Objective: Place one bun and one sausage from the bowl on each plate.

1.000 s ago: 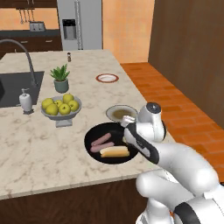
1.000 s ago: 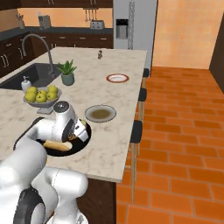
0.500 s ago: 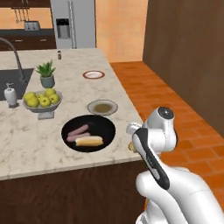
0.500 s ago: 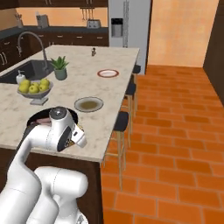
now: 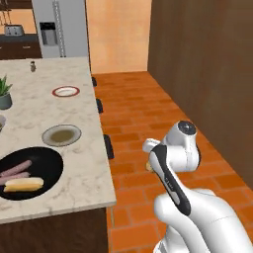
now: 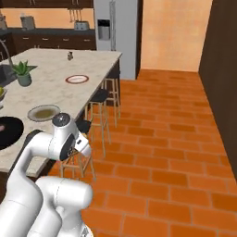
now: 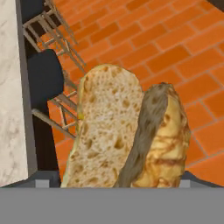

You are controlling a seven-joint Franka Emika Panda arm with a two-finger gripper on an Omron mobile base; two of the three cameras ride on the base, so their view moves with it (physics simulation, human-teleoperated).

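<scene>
Worktop [image 5: 74, 163] on the left w/ black bowl [image 5: 47, 163] holding one bun [image 5: 23, 184] & two sausages [image 5: 15, 169]; grey plate [image 5: 61, 135] and red-rimmed plate [image 5: 65, 91] sit bare beyond it. Hand [image 7: 124, 186] is off the worktop, over the brick floor [image 6: 176, 139] by the stools [image 6: 99, 96], clamped wide on the other bun [image 7: 127, 140].

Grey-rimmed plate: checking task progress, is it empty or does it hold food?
Empty: the grey-rimmed plate shows a bare brownish centre in the left base view; a bun and sausages lie in the black bowl.
</scene>
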